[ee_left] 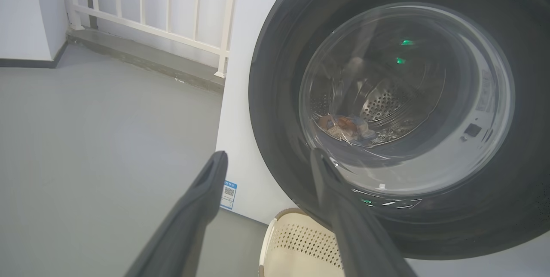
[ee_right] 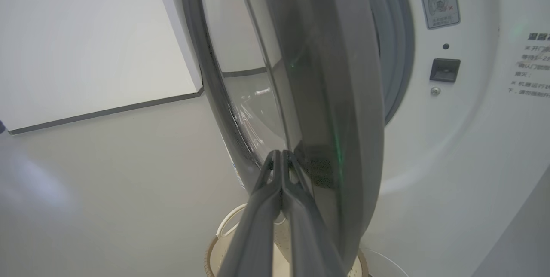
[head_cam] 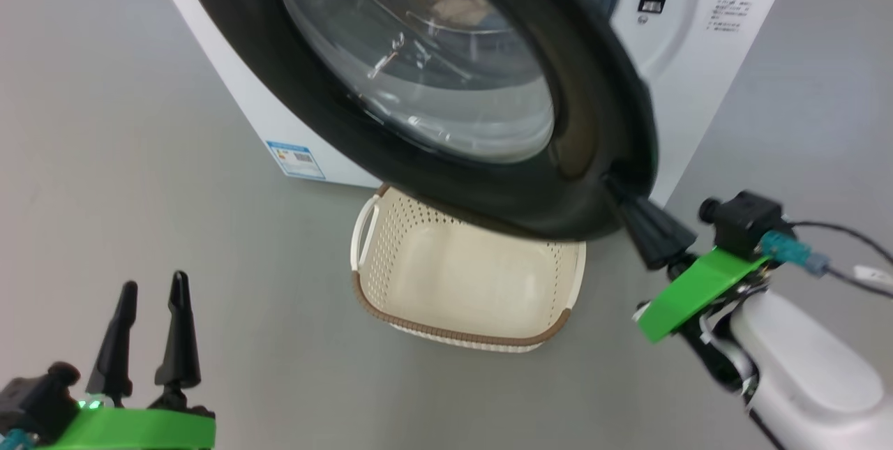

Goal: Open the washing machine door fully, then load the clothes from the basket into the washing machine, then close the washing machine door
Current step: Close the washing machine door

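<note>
The big white washing machine (head_cam: 691, 87) stands on the grey floor (head_cam: 125, 157). The washing machine door (head_cam: 293, 94) is round, with a shiny black rim and a clear glass bowl in the middle. It is partly open. Its right edge stands away from the front of the washing machine, and the grey rubber ring (ee_right: 397, 53) around the machine's hole peeks out behind it.

The right tool (head_cam: 621, 195) is shut tight. Its two dark fingers are pressed together with nothing between them. Its tips touch the black rim at the low right edge of the door.

The left tool (head_cam: 155, 282) is wide open and holds nothing. It is held level, well above the floor, out in front of the washing machine and off to its left side, well apart from it.

The clothes (ee_left: 343, 126) are inside the washing machine. Through the glass you can see a small blue and orange-brown heap lying at the bottom of the steel drum (ee_left: 386, 105).

The basket (head_cam: 453, 333) sits on the floor just in front of the washing machine, partly under the low edge of the door. Its bare cream bottom shows. A blue sticker (head_cam: 296, 159) is stuck low on the washing machine's left side. A white railing (ee_left: 167, 10) stands past that same side of the washing machine.
</note>
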{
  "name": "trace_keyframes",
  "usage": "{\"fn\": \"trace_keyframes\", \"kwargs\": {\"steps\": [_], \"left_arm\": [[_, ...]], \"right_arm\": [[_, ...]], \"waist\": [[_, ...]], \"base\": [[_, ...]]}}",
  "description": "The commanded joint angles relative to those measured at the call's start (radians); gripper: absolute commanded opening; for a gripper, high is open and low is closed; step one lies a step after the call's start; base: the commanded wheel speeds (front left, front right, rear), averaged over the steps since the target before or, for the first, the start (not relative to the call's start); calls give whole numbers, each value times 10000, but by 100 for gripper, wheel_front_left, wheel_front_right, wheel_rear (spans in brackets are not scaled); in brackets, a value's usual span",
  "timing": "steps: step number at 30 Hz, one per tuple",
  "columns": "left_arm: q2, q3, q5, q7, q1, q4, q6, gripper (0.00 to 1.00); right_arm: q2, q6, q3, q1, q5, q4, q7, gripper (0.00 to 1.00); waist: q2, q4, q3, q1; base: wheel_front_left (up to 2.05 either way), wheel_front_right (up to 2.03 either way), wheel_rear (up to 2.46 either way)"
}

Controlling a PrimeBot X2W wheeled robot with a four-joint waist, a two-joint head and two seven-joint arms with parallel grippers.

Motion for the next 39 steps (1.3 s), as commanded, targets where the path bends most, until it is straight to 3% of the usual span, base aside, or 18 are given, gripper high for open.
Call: {"fn": "trace_keyframes", "kwargs": {"steps": [1,20,31,39], "left_arm": [[356,331,-68,-65,-411,-271,-35,100],[444,270,-274,-65,-1184,-411,-35,100],[400,147,-322,-65,-1511,-409,-35,100],[371,79,-320,-65,-1526,-301,-35,100]], "right_arm": [[-196,-6,-178,-259,-133,-89,-82,0],[-892,-6,-1250,-2601,-556,551,-82,0],[-924,-6,-1857,-4061,-946,1326,-82,0],[-656,-6,-2138,-4211,-1205,1835,-82,0]], "waist": [[0,41,238,0],[0,605,1824,0],[0,687,2300,0],[0,714,2156,0]], "base": [[0,0,0],[0,0,0],[0,0,0],[0,0,0]]}}
